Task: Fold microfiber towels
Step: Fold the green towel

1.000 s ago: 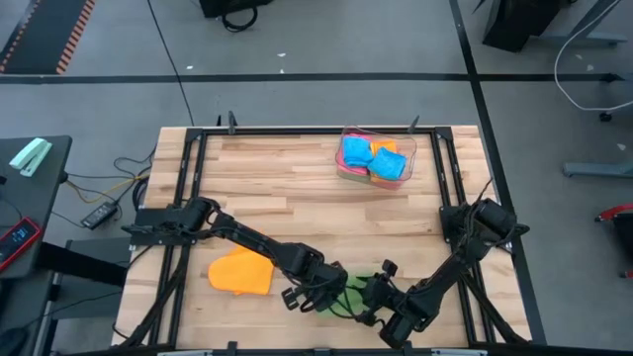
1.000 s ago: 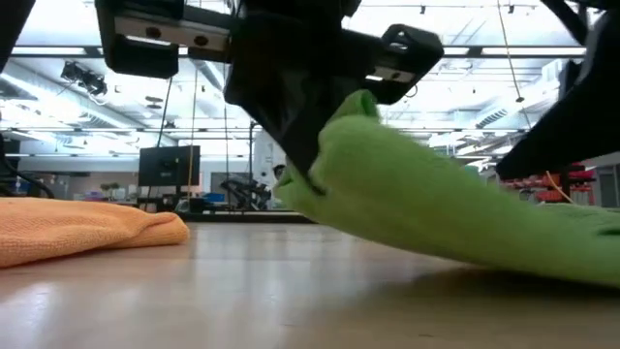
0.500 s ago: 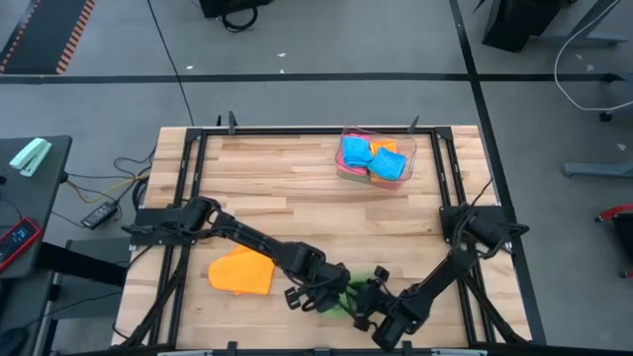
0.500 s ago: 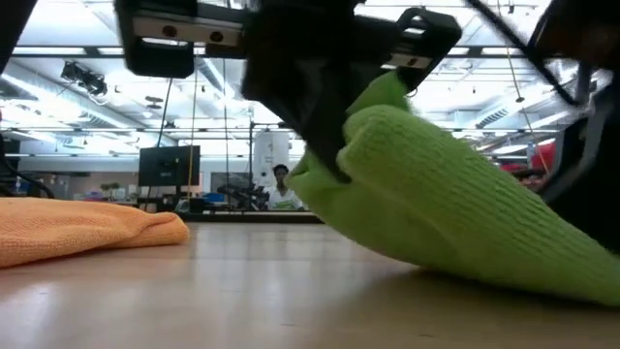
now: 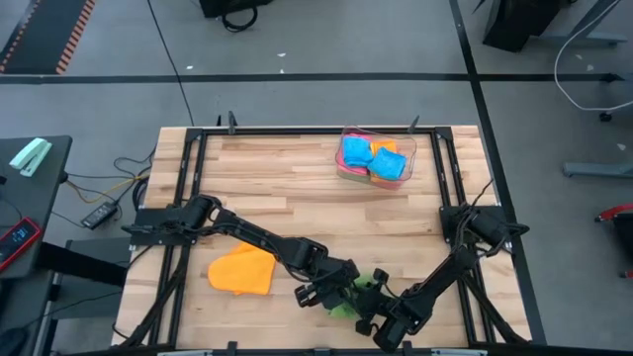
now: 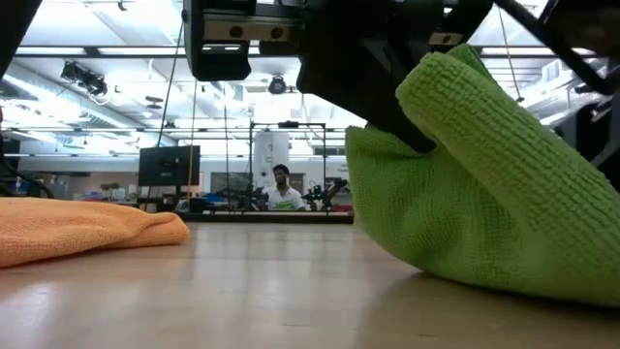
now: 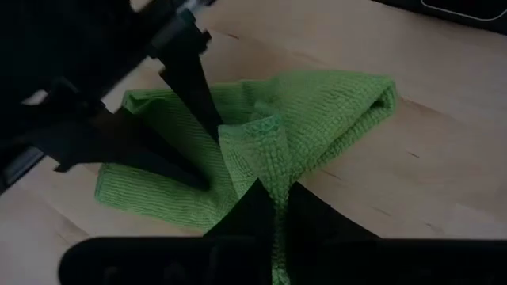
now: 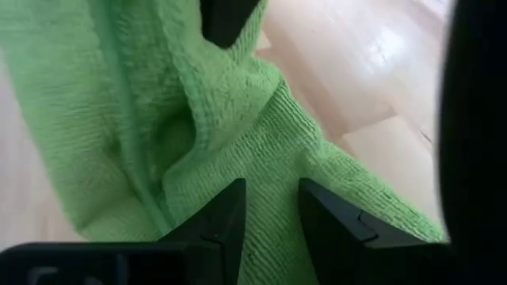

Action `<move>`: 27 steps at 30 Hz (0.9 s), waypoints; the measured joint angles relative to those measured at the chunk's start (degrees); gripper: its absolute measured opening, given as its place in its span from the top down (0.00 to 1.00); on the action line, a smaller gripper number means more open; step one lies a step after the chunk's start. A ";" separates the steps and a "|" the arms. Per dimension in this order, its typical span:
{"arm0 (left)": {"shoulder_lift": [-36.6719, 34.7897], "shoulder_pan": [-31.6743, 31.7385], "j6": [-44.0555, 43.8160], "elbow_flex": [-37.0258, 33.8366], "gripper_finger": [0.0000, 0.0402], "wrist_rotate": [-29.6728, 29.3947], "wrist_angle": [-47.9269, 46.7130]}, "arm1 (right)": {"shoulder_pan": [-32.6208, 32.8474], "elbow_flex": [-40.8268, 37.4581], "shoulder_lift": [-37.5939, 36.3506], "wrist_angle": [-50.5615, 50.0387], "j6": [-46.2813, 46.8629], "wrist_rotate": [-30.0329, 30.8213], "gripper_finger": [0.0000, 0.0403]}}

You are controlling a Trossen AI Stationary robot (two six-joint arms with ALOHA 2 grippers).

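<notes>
Green towel (image 5: 348, 299) pinched between left claw (image 5: 341, 292) and right claw (image 5: 368, 300)

Grey floor (image 5: 297, 49) all round the wooden table (image 5: 277, 198), dark seams running across it. Cables (image 5: 119, 168) trail beside a side bench (image 5: 30, 198). Beyond the table, a long hall: ceiling light strips (image 6: 116, 39), a dark monitor (image 6: 168, 165), a person (image 6: 281, 184) far off.

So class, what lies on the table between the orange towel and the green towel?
Only bare wooden table; the low view shows nothing between the orange towel and green towel.
</notes>
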 joint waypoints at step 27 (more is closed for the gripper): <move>0.00 -0.15 -0.02 -0.11 0.95 0.00 -1.51 | 7.07 -2.09 -6.69 -30.72 20.89 -0.07 0.69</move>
